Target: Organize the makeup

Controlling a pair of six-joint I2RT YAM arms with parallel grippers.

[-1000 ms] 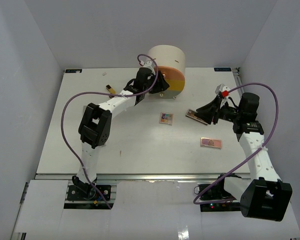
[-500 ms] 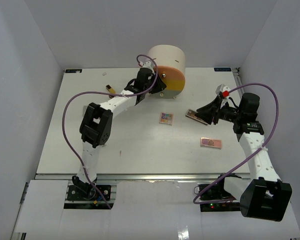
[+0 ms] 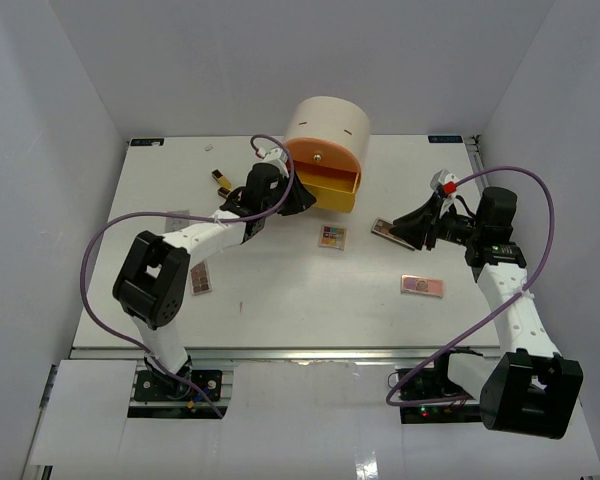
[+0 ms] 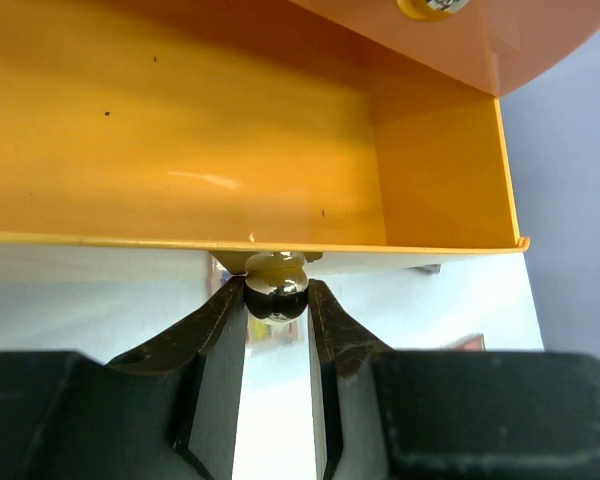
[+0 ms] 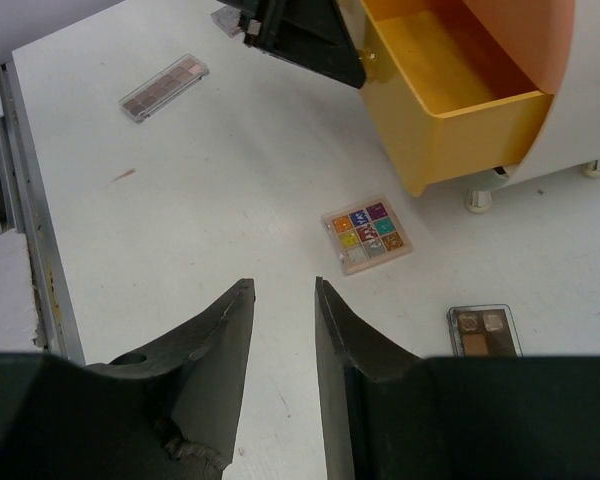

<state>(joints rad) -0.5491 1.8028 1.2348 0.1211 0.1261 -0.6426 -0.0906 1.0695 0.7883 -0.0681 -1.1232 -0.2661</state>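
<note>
My left gripper (image 3: 302,197) (image 4: 276,297) is shut on the small round knob (image 4: 276,290) of the yellow drawer (image 3: 332,192) (image 4: 230,130), which stands pulled out of the cream drawer unit (image 3: 326,124) and looks empty. My right gripper (image 3: 412,228) (image 5: 283,288) hangs open above the table with nothing between its fingers. A multicolour square palette (image 3: 332,236) (image 5: 368,233) lies mid-table. A brown palette (image 3: 385,228) (image 5: 485,330) lies by the right gripper. A pink palette (image 3: 421,286) is at the right front, and a long palette (image 3: 201,280) (image 5: 165,86) at the left.
A short black-and-gold lipstick tube (image 3: 220,179) lies left of the drawer unit. The orange drawer (image 4: 450,40) above the yellow one is closed. A purple cable (image 3: 130,225) loops out from the left arm. The unit's small feet (image 5: 477,201) rest on the table.
The left gripper has closed on the knob and drawn the yellow drawer out toward the front left, its arm folding back. The long palette is now uncovered. The right arm has not moved.
</note>
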